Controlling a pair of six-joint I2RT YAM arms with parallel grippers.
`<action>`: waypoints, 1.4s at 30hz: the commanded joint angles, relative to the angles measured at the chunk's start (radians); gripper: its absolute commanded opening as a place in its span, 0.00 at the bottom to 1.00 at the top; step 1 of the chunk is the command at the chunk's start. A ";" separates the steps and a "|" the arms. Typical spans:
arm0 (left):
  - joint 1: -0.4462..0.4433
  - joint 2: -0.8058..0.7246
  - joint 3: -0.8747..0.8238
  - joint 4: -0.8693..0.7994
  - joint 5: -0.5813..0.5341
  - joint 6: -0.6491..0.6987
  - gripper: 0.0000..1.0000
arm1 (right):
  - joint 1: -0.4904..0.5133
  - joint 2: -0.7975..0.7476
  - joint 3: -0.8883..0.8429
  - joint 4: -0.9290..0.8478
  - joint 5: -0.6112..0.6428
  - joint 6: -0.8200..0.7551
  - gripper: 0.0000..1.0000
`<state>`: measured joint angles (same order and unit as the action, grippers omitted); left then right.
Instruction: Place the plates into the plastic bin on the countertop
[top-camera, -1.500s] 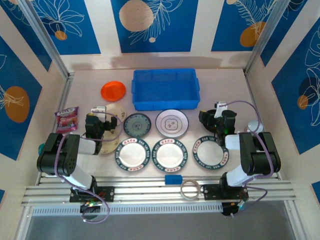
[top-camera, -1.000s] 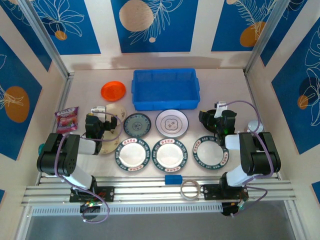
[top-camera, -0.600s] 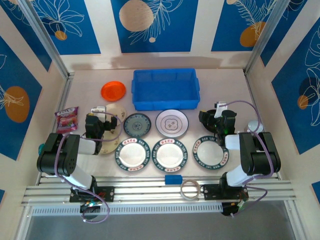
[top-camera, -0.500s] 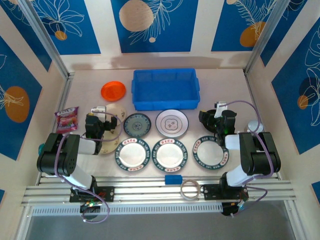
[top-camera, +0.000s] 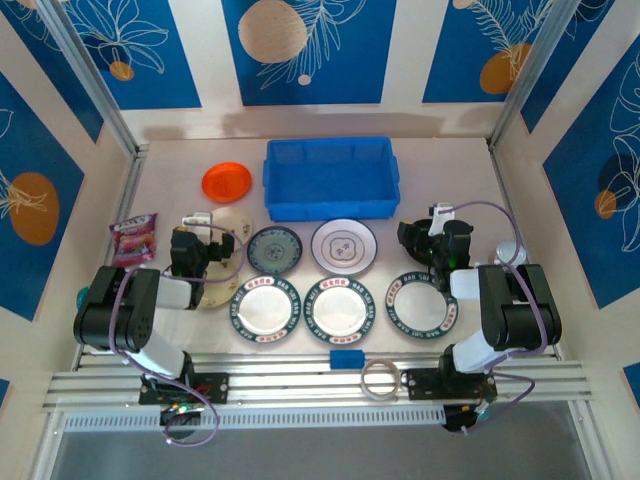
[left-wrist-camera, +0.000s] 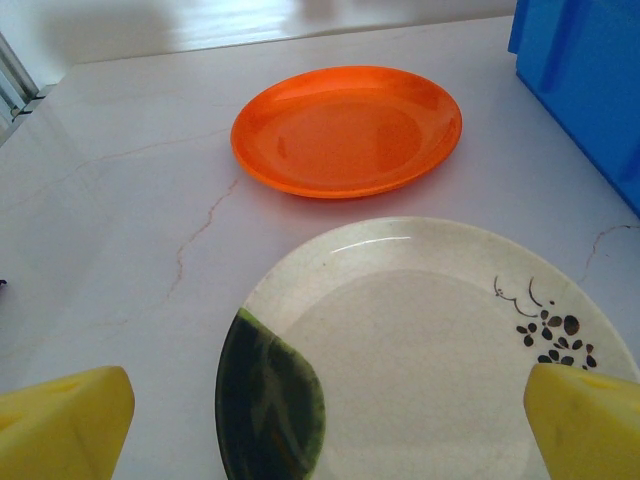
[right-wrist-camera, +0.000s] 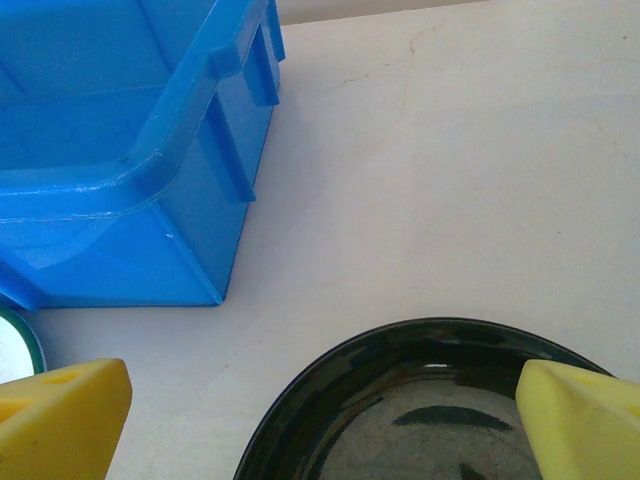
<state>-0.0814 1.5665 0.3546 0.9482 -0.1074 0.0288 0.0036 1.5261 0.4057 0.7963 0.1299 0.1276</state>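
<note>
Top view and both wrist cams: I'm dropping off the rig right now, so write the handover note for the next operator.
Left gripper: open, fingers either side of the cream plate with the green leaf mark, nothing held.
Right gripper: open at the black plate, nothing held.
Plastic bin: far middle of the countertop, no plates in it.
Other plates on the countertop: orange plate left of the bin; dark teal plate and grey-patterned plate in front of it; three rimmed plates in the near row.
Done: nothing binned.
Left: every plate.
</note>
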 joint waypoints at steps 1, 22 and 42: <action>0.014 -0.005 0.015 -0.002 0.018 0.008 1.00 | 0.003 -0.004 0.006 0.016 -0.004 -0.016 0.99; 0.012 -0.020 0.015 -0.010 0.022 0.015 1.00 | -0.004 -0.006 0.008 0.015 -0.023 -0.014 0.99; -0.027 -0.332 0.687 -1.225 -0.233 -0.296 1.00 | 0.292 -0.251 0.555 -0.982 0.434 0.235 0.99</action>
<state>-0.1017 1.2251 0.9554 -0.0280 -0.3920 -0.1894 0.2527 1.2686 0.8543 0.0441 0.4797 0.2619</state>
